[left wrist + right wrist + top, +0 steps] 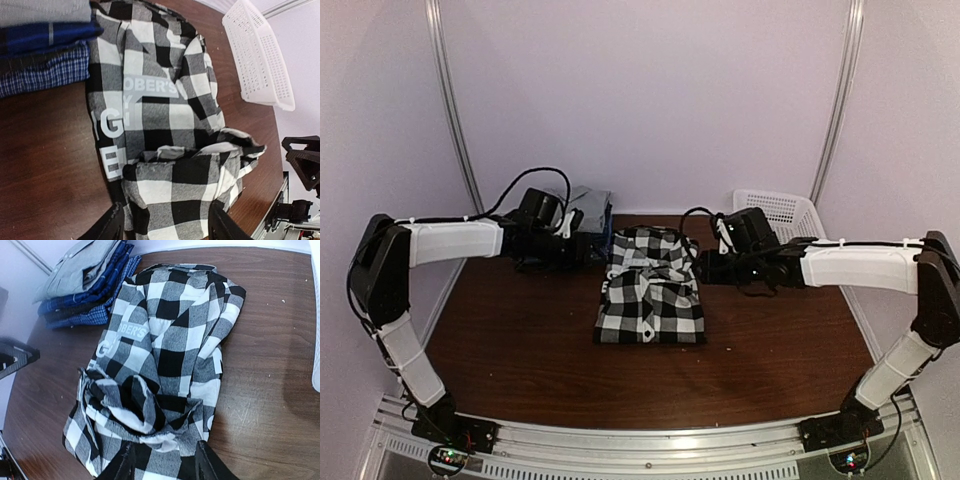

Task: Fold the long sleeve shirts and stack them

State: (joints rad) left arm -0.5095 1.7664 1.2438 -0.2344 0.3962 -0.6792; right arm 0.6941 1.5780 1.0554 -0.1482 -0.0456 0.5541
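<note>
End effectors: left end effector (pixel 165 227), jaws standing apart, nothing clamped between them, poised over the rumpled end of the shirt. Right end effector (pixel 162 465), jaws likewise apart and empty, over the same end from the opposite side. Whether either one brushes the cloth cannot be told.

Principal article: black-and-white check shirt (pixel 650 300), long-sleeved, lying in the middle of the tabletop (pixel 520 350) as a rough rectangle. The near part lies flat. The far part, between the two arms, carries a loose bunch of cloth heaped on top. Pale printed lettering shows on one panel in the wrist views.

Handling, by judgement: soft, light and limp, with no stiffness of its own. Lifted by one point it would likely sag and spill its folds. Best taken at two places together, one per arm, at opposite side edges, pinching through all layers. The loose bunch probably wants tucking or flattening first, since it looks liable to slide out.

Adjoining: stack of folded shirts (pixel 588 210), grey on top, dark blue and blue-checked beneath, at the far left of the tabletop. It sits just beside the check shirt's far left corner, possibly touching it. This is the likely destination.

Also present: white lattice basket (pixel 775 212), far right corner, apart from the shirt.
</note>
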